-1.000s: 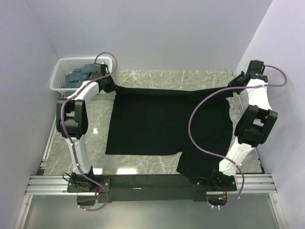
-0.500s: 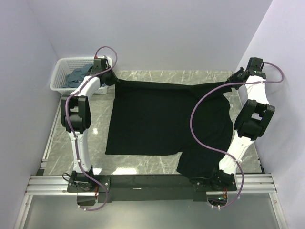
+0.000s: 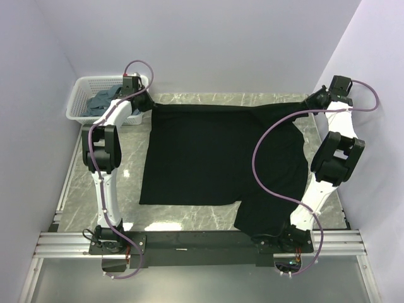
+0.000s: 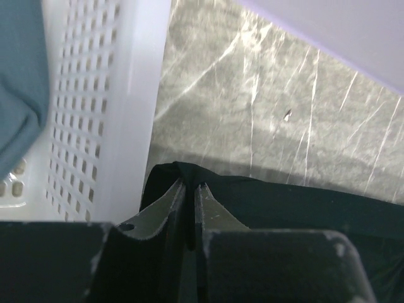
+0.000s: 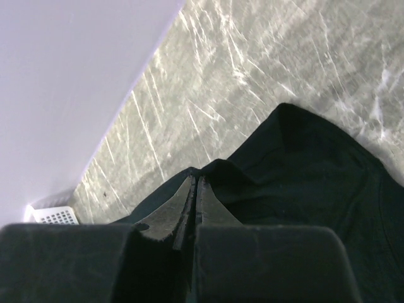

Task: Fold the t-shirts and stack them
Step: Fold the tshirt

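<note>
Nearest, at 5 o'clock, a lobe of the black t-shirt [image 3: 214, 158] reaches the near edge of the table [image 3: 189, 218] by the right arm's base. Its body lies spread flat across the middle. At 11 o'clock the left claw [image 4: 189, 184] is clenched on the shirt's far left corner, just beside the white basket [image 3: 79, 104]. At 1 o'clock the right claw [image 5: 196, 178] pinches the far right corner, jaws closed on the cloth. Slate blue-grey t-shirts [image 3: 101, 101] lie bunched in the basket at 10 o'clock.
</note>
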Motion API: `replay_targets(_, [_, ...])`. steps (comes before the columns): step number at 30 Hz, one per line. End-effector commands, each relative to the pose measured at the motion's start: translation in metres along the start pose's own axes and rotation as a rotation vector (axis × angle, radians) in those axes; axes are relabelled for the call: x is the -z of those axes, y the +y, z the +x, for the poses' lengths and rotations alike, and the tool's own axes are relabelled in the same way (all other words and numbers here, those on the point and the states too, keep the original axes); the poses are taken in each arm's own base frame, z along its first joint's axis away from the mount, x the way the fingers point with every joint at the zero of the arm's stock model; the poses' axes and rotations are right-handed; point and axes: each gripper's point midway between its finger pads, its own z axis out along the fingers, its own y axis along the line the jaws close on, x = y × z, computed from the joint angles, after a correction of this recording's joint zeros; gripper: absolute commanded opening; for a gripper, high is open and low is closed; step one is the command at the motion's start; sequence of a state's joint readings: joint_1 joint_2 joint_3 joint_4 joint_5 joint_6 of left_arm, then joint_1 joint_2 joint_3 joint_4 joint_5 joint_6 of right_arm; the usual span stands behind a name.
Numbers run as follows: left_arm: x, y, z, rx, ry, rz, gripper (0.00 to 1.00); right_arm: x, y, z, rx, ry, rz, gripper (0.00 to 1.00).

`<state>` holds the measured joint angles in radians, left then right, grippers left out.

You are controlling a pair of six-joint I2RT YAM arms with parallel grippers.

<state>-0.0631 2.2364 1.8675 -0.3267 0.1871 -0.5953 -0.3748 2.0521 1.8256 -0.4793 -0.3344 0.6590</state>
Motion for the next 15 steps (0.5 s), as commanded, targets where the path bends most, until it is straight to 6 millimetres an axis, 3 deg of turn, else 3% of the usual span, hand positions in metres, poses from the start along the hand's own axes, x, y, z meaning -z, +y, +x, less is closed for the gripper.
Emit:
replay_targets(1, [0.011,-0.008,-0.049,-0.015,-0.123,0.026,0.14,0.016,0.018,-0.040,0.019,-0.126,-0.057,0.00])
replay_targets(9, [0.014,-0.014,-0.064,-0.049,-0.179,0.042,0.14,0.017,0.023,-0.046,0.026,-0.164,-0.085,0.00])
replay_targets(15, [0.003,-0.007,-0.055,-0.042,-0.146,0.029,0.14,0.009,0.018,-0.043,0.020,-0.141,-0.074,0.00])
